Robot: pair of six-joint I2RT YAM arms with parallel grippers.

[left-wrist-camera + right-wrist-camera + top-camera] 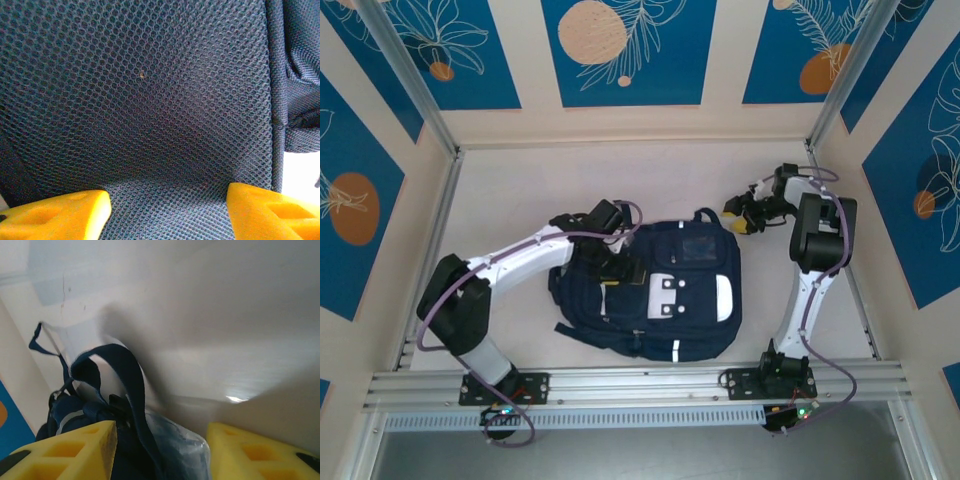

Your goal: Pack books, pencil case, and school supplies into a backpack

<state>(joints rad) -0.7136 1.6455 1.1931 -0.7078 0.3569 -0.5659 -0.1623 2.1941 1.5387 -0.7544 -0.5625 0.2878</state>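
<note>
Backpack (660, 300) lies flat mid-table, front face up. Its white patch with dark dots (667, 295) faces the overhead camera and its top handle (705, 215) points to the far side.

Left gripper (610, 278) is on the backpack's left part, with the arm reaching in from the left base. In the left wrist view the backpack's navy mesh fabric (150, 100) is right against the lens. The left gripper (167, 197) has its jaws spread wide and the mesh runs between the yellow fingers (65, 212). It isn't pinching anything.

Right gripper (745, 218) sits just off the backpack's far-right corner, beside the handle, above bare table (520, 190). In the right wrist view the right gripper (161, 429) also has its jaws apart and grips nothing. A navy strap loop (125, 370) arches up in the gap, closer to the finger (75, 450) at left in that view. The backpack body (70, 412) is low on the left. Some pale translucent material (185, 450) lies next to the strap; I can't tell what it is.
</note>
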